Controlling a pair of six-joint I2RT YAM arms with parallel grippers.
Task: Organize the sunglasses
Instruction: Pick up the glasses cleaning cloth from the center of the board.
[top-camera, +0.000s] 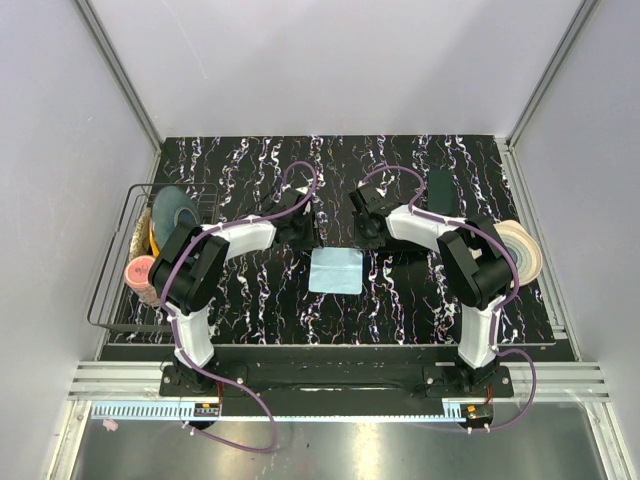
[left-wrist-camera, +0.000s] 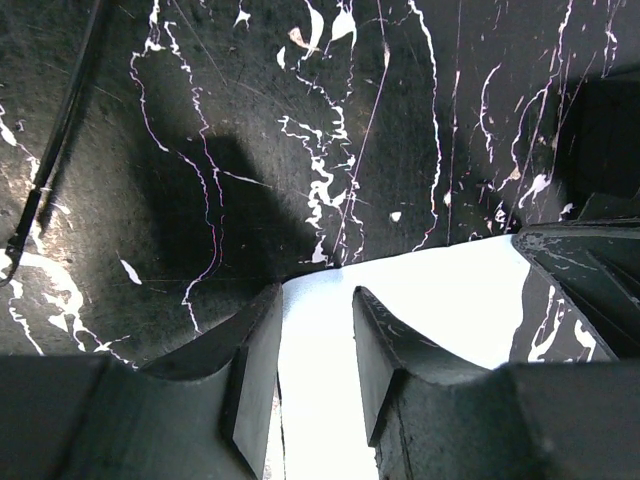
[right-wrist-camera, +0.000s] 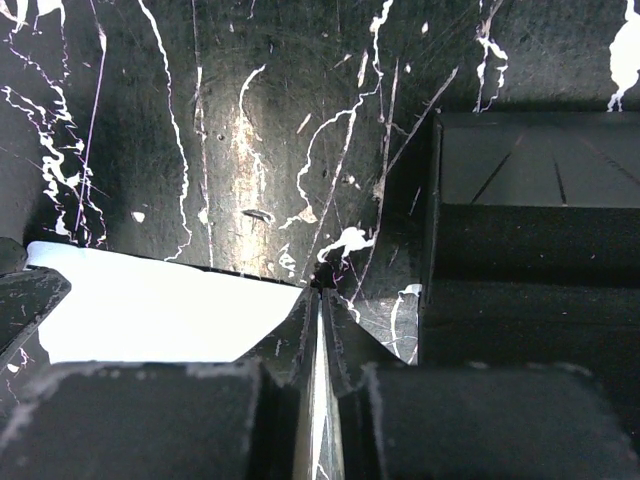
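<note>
Cloth, pale blue and square, lies flat on marbled mat.

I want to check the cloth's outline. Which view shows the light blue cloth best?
Top external: the cloth lies flat on the table, almost wholly in view. Each wrist view shows only the washed-out far part of it.

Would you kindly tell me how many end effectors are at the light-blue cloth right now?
2. The left end effector straddles the far-left corner of the cloth, jaws apart; the right end effector is closed on its far-right corner.
</note>
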